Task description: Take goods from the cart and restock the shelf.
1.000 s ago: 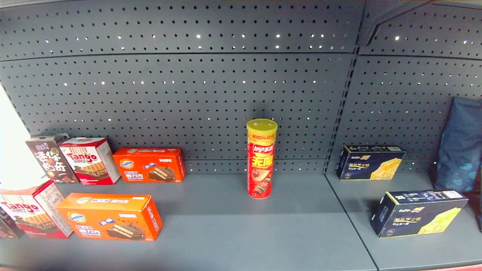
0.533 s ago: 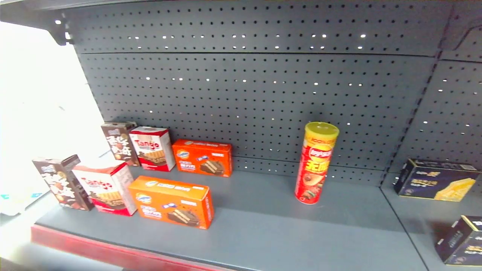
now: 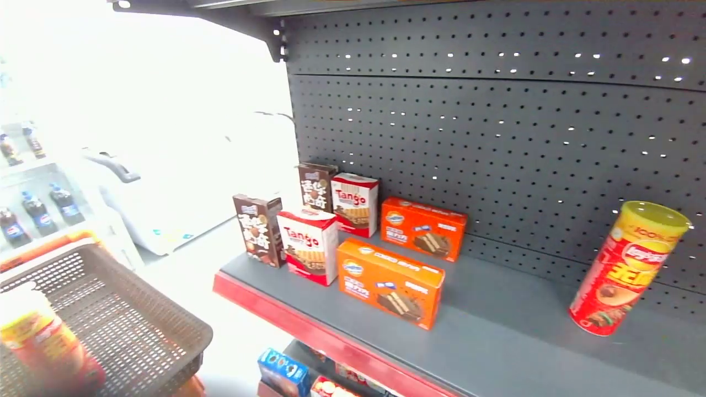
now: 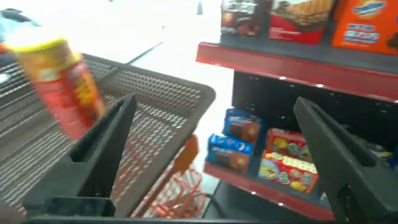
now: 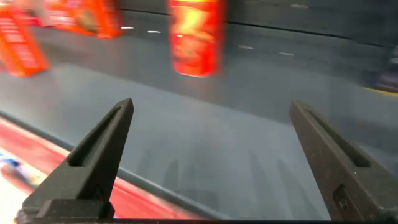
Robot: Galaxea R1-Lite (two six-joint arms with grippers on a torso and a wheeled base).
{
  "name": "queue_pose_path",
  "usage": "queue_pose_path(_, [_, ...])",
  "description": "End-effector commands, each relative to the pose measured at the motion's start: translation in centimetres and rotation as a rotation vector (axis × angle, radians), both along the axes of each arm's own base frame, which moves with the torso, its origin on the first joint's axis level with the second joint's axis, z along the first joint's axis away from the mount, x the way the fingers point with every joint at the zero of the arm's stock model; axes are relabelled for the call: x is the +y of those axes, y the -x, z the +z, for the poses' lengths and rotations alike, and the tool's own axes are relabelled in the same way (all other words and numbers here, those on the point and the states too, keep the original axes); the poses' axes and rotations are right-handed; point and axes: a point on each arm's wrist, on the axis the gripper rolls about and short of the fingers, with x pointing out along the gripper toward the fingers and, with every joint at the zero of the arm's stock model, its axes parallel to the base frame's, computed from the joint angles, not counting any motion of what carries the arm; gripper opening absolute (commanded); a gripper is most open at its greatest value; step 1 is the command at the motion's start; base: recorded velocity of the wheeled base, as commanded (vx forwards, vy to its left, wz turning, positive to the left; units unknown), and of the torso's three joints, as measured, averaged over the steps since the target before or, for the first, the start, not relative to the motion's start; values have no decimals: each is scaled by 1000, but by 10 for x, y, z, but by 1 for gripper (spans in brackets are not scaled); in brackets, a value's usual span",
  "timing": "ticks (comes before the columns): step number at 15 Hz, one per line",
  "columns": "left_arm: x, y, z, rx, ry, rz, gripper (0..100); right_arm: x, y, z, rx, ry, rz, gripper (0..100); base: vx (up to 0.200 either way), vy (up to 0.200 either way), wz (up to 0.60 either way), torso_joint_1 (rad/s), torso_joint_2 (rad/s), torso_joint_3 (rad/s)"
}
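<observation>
The left gripper (image 4: 214, 102) hangs near the mesh basket (image 4: 155, 109), its two dark fingers spread wide. A red can (image 4: 62, 84) with a yellow lid sits in the basket. Just beside the basket stands a red-edged shelf (image 4: 298, 62) bearing boxes (image 4: 298, 18), with blue packets (image 4: 233, 140) on a lower level.

Head view: high, angled down at shelf (image 3: 496, 342) and basket (image 3: 138, 320).
Left wrist view: low, near the basket, facing the shelf front.
Right wrist view: close over the shelf, facing the can (image 5: 194, 37).
Shared: head view overlaps both 2.
</observation>
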Motion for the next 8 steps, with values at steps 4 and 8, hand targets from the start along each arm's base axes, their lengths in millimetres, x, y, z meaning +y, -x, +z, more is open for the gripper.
queue_pose_path(4, [0, 0, 0, 0, 0, 0, 100, 0, 0, 0, 0, 0, 0, 100, 0, 0, 600, 0, 0, 4])
queue_pose_path(8, [0, 0, 0, 1, 0, 0, 100, 0, 0, 0, 0, 0, 0, 100, 0, 0, 150, 1, -2, 2])
